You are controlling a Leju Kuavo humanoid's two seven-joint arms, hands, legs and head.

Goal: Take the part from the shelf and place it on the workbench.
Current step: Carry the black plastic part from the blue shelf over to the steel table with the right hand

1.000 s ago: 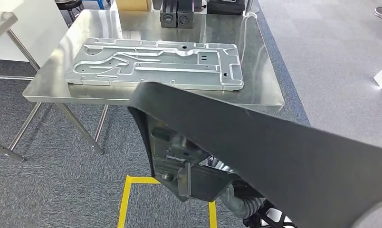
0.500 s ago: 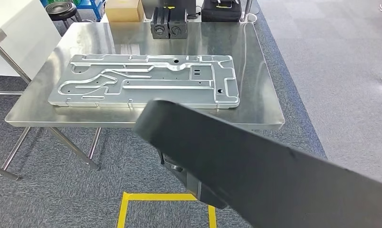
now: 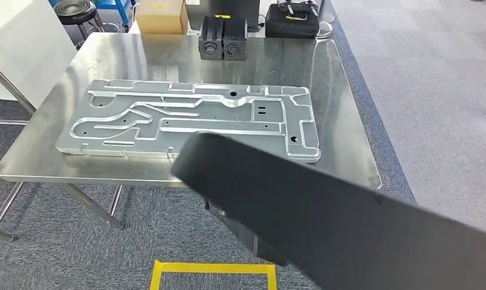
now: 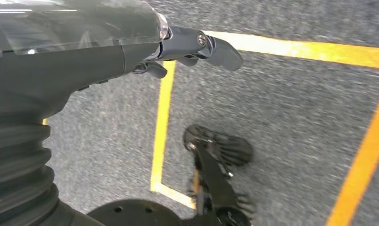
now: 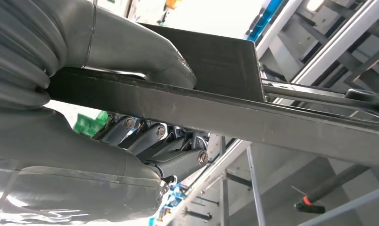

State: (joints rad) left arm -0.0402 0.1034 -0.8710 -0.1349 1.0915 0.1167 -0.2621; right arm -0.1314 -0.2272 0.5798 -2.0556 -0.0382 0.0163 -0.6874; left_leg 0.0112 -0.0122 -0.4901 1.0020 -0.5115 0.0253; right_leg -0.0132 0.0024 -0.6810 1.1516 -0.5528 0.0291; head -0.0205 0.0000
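Note:
A long flat black part (image 3: 325, 211) slants across the lower right of the head view, close to the camera, its near end hanging over the floor just before the workbench's (image 3: 340, 103) front edge. My right hand (image 5: 131, 141) grips this black part (image 5: 216, 110), thumb on one face and fingers (image 5: 154, 136) curled against the other. My left hand (image 4: 187, 44) hangs over grey carpet with fingers stretched out and nothing in them.
A large machined aluminium plate (image 3: 192, 121) covers much of the steel workbench. Two black blocks (image 3: 222, 39) stand at its far edge. Beyond are a cardboard box (image 3: 162, 16), a black case (image 3: 295, 18) and a stool (image 3: 74, 11). Yellow tape (image 3: 210, 267) marks the floor.
The whole head picture has shifted, so the camera moved; the workbench now sits lower and nearer. The black part's underside and the hand parts seen a second ago are now mostly hidden.

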